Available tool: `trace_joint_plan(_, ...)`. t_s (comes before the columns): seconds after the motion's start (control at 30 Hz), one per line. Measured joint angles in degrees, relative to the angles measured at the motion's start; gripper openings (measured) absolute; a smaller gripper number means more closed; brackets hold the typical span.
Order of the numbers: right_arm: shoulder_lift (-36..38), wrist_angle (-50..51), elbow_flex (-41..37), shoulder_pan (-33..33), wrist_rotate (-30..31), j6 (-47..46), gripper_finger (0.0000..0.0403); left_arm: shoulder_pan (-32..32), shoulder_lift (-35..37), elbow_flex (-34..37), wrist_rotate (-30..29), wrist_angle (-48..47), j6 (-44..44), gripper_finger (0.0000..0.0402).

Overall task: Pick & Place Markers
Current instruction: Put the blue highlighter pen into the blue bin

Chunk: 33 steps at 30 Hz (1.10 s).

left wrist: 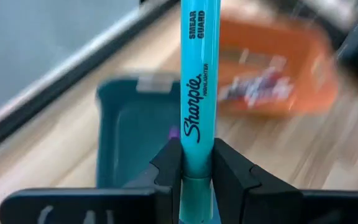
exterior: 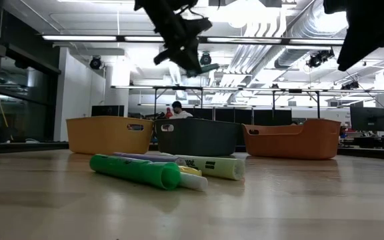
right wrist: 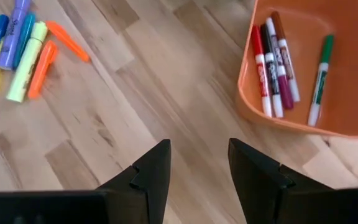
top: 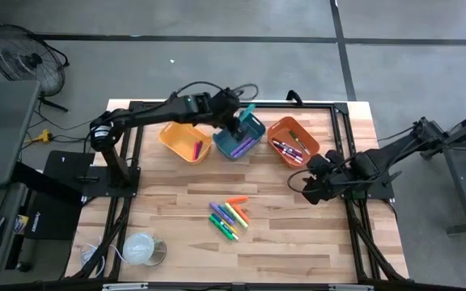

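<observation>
My left gripper [top: 239, 123] [exterior: 182, 50] hangs above the teal bin [top: 239, 141], shut on a teal highlighter [left wrist: 197, 93]. In the low view it shows high over the bins. Several markers, green, yellow, purple and orange, lie flat in a loose pile [top: 229, 217] on the table's middle; the low view has them up front [exterior: 165, 170]. More markers lie inside the orange bin [right wrist: 278, 68], and one pink and one purple marker in the yellow bin [top: 197, 149]. My right gripper [right wrist: 197, 168] is open, above bare wood between the pile and the orange bin [top: 292, 141]. My left gripper pinches the teal highlighter between its two fingers [left wrist: 169, 165], near one end by the seam [left wrist: 197, 174]. The rest of the barrel [left wrist: 199, 56] sticks out to one side, crosswise to the fingers. The highlighter is lifted clear, above the teal bin [left wrist: 135, 137].
Three bins stand in a row along the far side: yellow [top: 186, 141], teal, orange. A white round cup-like thing [top: 140, 249] sits at the near left corner. Bare wood lies between the pile and the bins, and to the pile's right. A person shows far behind the table [exterior: 177, 110].
</observation>
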<state>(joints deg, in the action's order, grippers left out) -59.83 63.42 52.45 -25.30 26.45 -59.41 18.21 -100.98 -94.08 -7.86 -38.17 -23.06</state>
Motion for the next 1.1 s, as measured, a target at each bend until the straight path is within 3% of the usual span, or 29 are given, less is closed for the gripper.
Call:
trace_joint_plan(0.37, 4.4, 1.3, 0.0, 3.2, 1.5, 1.7, 0.0149, 3.6, -8.1, 0.2, 8.9, -2.0, -3.4, 0.0056)
trace_joint_plan(1.1, 4.9, 1.0, 0.0, 9.3, 3.4, 2.1, 0.0149, 3.5, -9.6, 0.0, 6.2, -9.4, -2.3, 0.0056)
